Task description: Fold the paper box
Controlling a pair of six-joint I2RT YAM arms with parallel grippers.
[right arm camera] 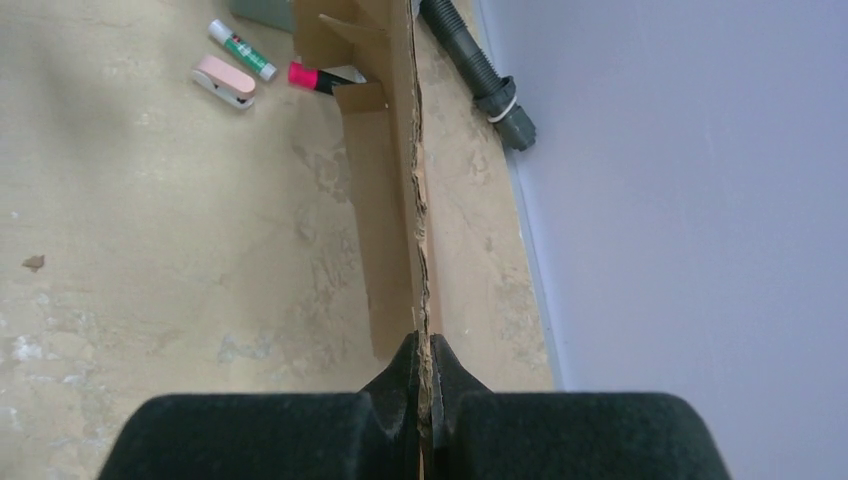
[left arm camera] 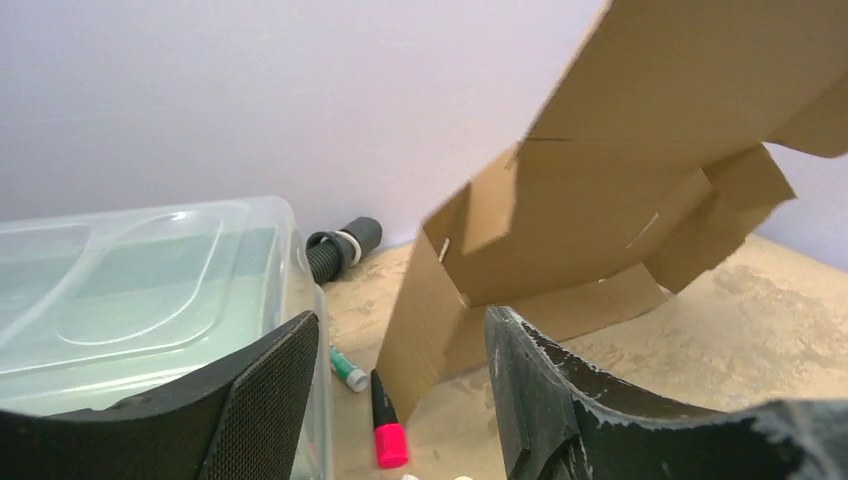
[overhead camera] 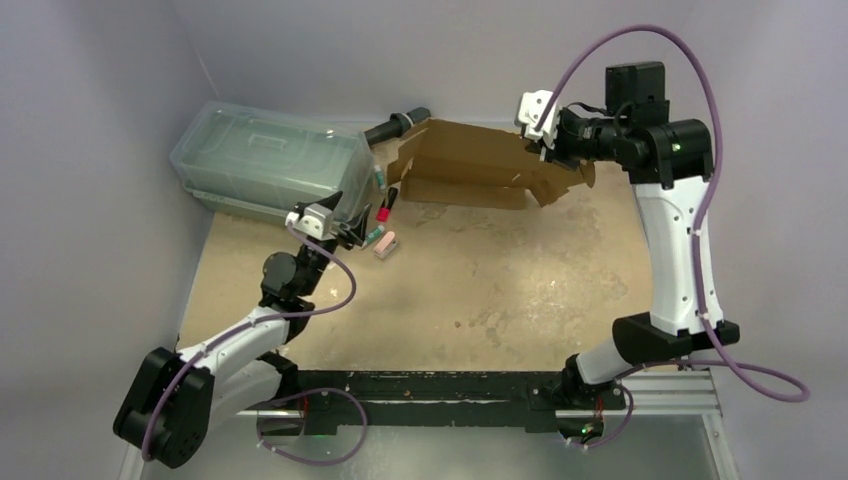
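The clear greenish plastic container (overhead camera: 265, 160) sits at the far left of the bench (overhead camera: 480, 300) with its lid on; nothing can be made out through its cloudy walls. The paper box (overhead camera: 480, 165) is at the far edge, a part-folded cardboard sheet lifted at its right end, where the right pincer (overhead camera: 540, 145) is clamped on it. The left pincer (left arm camera: 400, 325) stands apart and empty, near the container's corner. Only the right wrist view shows the cardboard edge-on, nipped between closed fingers. The left wrist view shows the box's slots and flaps, with a pink-capped marker (left arm camera: 388, 440) just beside its lowest flap. A grey hose (overhead camera: 400, 125) lies along the wall.
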